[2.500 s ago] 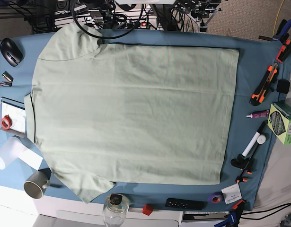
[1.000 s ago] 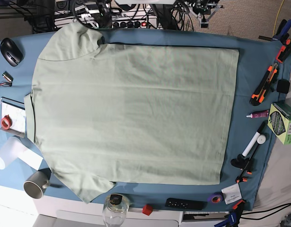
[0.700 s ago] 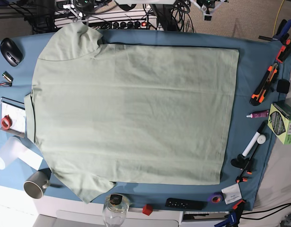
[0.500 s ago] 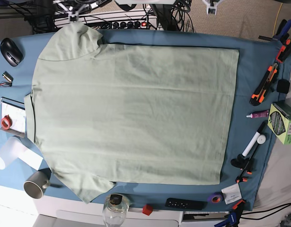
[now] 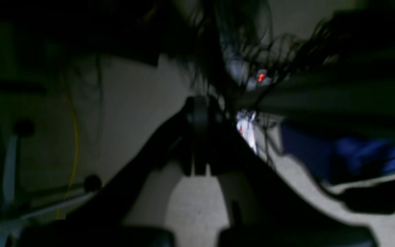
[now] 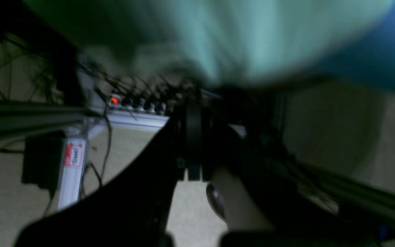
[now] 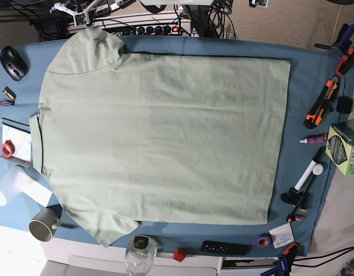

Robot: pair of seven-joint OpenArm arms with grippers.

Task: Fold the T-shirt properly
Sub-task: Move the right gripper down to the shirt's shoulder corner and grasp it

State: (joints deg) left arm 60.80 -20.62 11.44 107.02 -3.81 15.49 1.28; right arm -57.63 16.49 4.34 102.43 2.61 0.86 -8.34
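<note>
The T-shirt [image 7: 159, 138] lies spread flat on the blue table cloth [image 7: 306, 75], pale sage green, with one sleeve at the far left [image 7: 87, 49] and one at the near left [image 7: 105, 227]. In the base view only a white piece of my right arm [image 7: 79, 11] shows at the top left edge and a scrap of my left arm [image 7: 258, 3] at the top. My right gripper [image 6: 192, 109] is shut and empty, beyond the table's far edge, with the blurred T-shirt [image 6: 252, 34] above it. My left gripper [image 5: 199, 103] is shut and empty over the floor.
A mouse [image 7: 12, 62], tape roll [image 7: 7, 149], white tube [image 7: 10, 187] and mug [image 7: 44, 223] line the left side. A glass jar [image 7: 140, 253], red cube [image 7: 178, 255] and remote [image 7: 224, 248] sit along the near edge. Orange knife [image 7: 322, 103], marker [image 7: 309, 172] and green box [image 7: 345, 148] are on the right.
Both arms have drawn back past the table's far edge and nearly left the base view. The T-shirt has not moved.
</note>
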